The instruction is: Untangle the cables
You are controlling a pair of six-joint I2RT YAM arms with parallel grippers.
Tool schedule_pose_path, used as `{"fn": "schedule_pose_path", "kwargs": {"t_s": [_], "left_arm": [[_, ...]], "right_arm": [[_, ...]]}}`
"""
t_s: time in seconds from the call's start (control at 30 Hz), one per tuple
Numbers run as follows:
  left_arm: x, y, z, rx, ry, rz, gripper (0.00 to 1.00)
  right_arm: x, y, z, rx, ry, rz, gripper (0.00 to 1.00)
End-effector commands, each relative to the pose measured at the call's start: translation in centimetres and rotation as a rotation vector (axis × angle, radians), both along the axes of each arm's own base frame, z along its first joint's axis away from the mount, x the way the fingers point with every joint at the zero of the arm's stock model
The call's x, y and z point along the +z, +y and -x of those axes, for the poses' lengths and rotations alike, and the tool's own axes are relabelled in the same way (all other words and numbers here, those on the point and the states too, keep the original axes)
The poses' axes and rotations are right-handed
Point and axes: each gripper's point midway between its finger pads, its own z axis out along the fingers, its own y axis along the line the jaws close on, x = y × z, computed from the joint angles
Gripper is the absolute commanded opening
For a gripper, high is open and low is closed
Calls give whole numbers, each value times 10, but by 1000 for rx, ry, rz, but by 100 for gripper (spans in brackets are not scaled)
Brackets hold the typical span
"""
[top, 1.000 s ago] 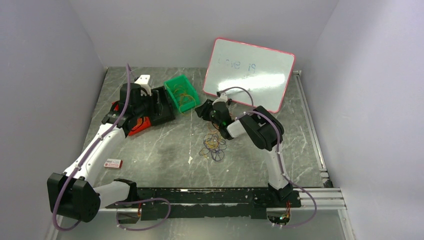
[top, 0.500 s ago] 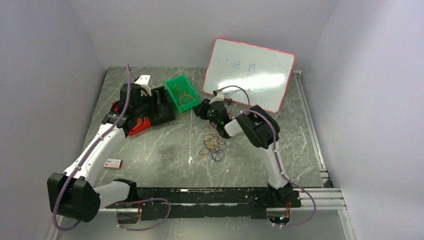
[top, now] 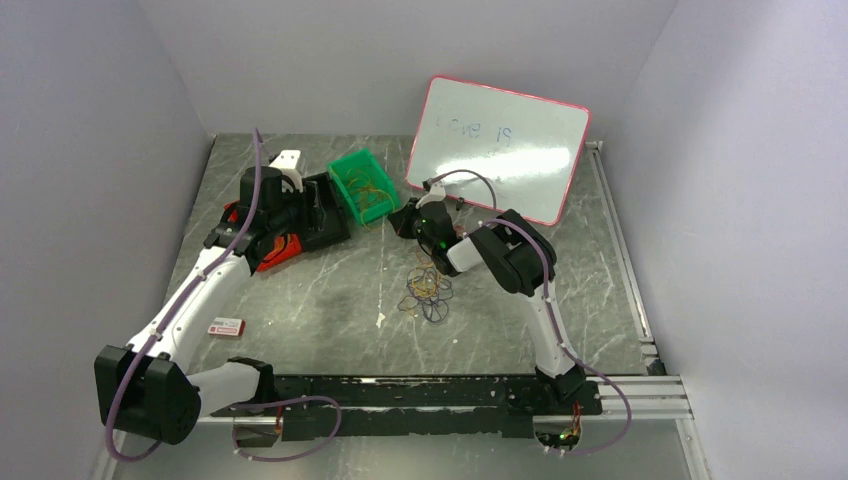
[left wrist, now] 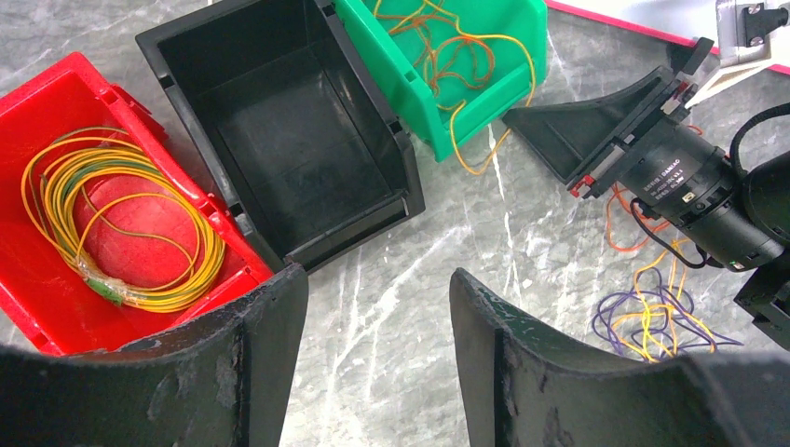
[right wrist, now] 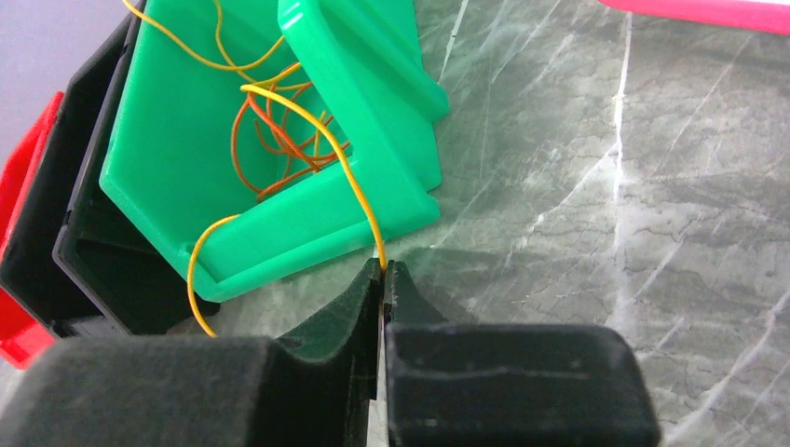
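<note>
Right tool is pressed together on a yellow cable, its fingertips meeting on the strand just in front of the green bin. From the pinch the strand arcs up over the bin's near wall and inside, where orange cables curl. Both wrist views show this grip. From above, the tool is a dark shape between the green bin and the whiteboard, and the strand is too thin to make out.

Left tool stands spread, with bare bench between its fingers, holding nothing. Its camera gives what the others lack: a red bin with a coil of yellow and green cable in it, and a black bin between the red and the green. It also shows the right tool from the side, low beside the green bin's corner.

A tangle of orange, yellow and dark cables lies on the bench, on the near side of the right tool. In the left wrist view the right wrist covers part of it. The top view shows the three bins in a row at the far left, the whiteboard leaning at the back, and a small red-and-white card beside the left arm.
</note>
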Motion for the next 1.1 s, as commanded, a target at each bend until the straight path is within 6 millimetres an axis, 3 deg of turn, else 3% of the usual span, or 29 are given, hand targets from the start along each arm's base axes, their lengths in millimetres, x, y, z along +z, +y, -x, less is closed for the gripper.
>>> {"fn": "schedule_pose_path", "kwargs": {"t_s": [0.0, 0.5, 0.7, 1.07], "left_arm": [[1, 4, 1, 6, -5, -13, 62], [0, 3, 0, 3, -2, -7, 62], [1, 3, 0, 3, -4, -6, 62], [0, 3, 0, 2, -1, -12, 62]], "right_arm": [[-12, -7, 2, 14, -32, 76, 2], [57, -6, 9, 110, -193, 163, 0], [76, 2, -7, 141, -273, 270, 0], [93, 25, -58, 197, -468, 507, 0]]}}
